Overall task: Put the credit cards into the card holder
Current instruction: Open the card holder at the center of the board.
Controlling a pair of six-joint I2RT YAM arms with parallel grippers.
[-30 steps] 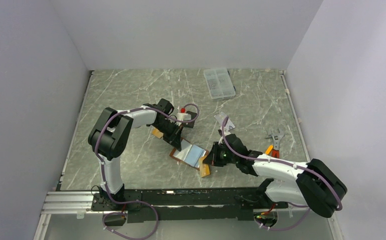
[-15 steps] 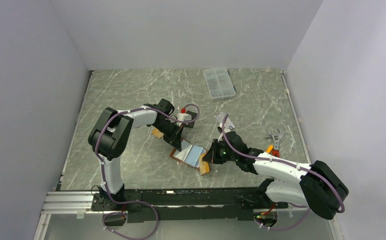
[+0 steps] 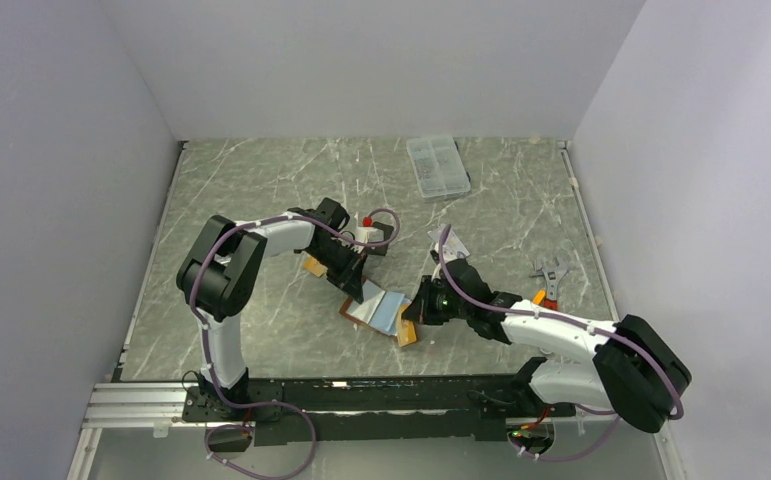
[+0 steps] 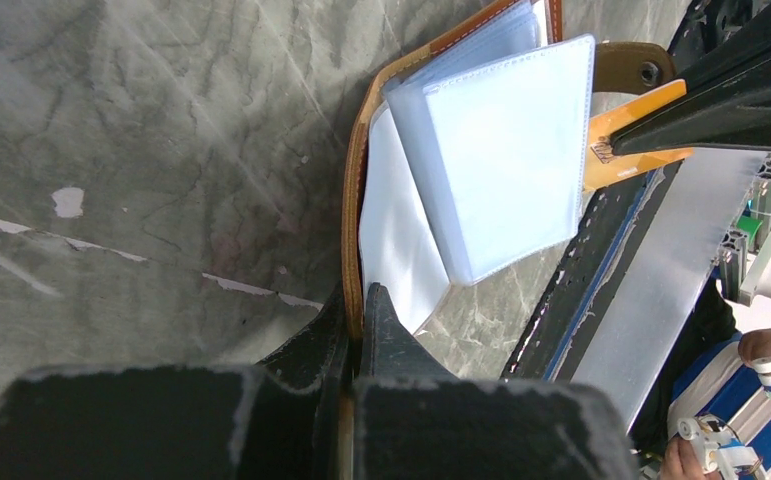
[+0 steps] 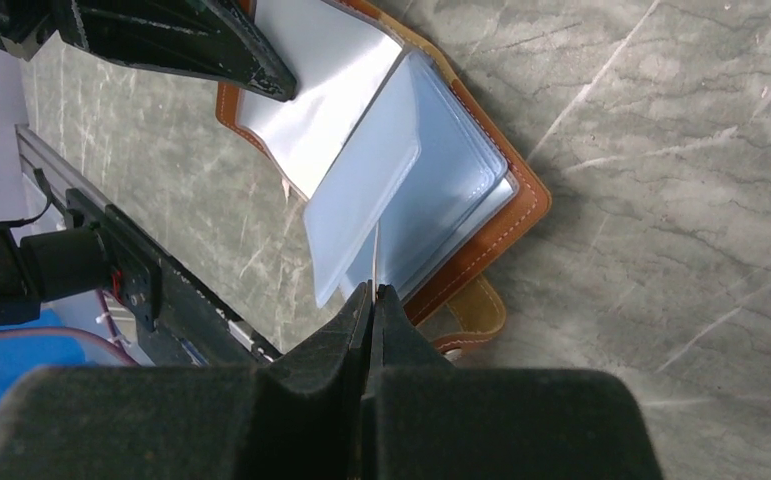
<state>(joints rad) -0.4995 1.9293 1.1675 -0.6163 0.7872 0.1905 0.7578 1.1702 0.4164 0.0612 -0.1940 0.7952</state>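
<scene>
At the bench's [image 3: 261,200] middle, from above, the floppy card holder [image 3: 376,308] lies open. Left wrist: the left pincer [image 4: 359,300] clamps its leather edge, a sound anchor. Right wrist: the right pincer [image 5: 372,295] pinches the thin, probably slippery orange-tan card [image 5: 375,255] edge-on at the pockets [image 5: 431,190].

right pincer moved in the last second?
Yes. The right pincer has crept away from the near rail, toward the card holder, carrying the orange-tan card.

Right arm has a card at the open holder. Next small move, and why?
Probably ease the right end effector forward, sliding the orange card between the pale sleeves: its tip meets their edge, and the left end effector pins the card holder open.
</scene>
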